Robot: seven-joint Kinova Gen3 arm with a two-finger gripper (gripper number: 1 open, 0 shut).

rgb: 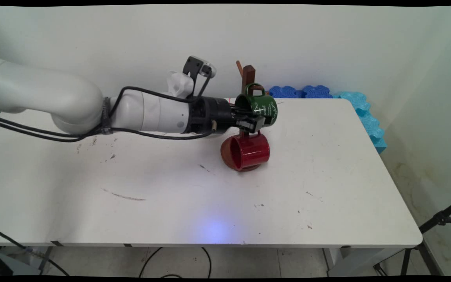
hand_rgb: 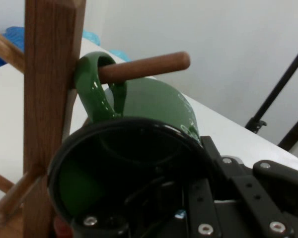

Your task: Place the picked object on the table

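The black two-finger pincer (rgb: 253, 119) reaches in level from the left, and it has the glossy green enamel mug with white lettering (rgb: 260, 107) by the rim. In the hand view one finger goes down inside the dark mouth of the mug and the black linkage lies along the outside wall, so the jaws are nearly closed on that thin wall. That reads as a firm rim pinch, which leaves the handle free.

And the handle is where the interest lies. The mug's green loop handle (hand_rgb: 95, 89) sits over a round wooden peg (hand_rgb: 146, 67), which pokes clean through it just beyond the pincer. The mug lies on its side, mouth turned back towards the wrist, so the loop is presented to the peg.

That peg springs from the upright square wooden post of a mug tree (hand_rgb: 47, 99), which stands right behind the pincer, and touches the handle where peg meets post. More pegs branch off lower down and on the far side.

Directly beneath the pincer, a shiny red ceramic mug (rgb: 247, 152) hangs on its side from a lower peg, mouth facing left and clear of the fingers. Beyond the tree, well apart along the white table (rgb: 327, 176)'s far edge, sit bright blue wavy foam blocks (rgb: 300, 91).
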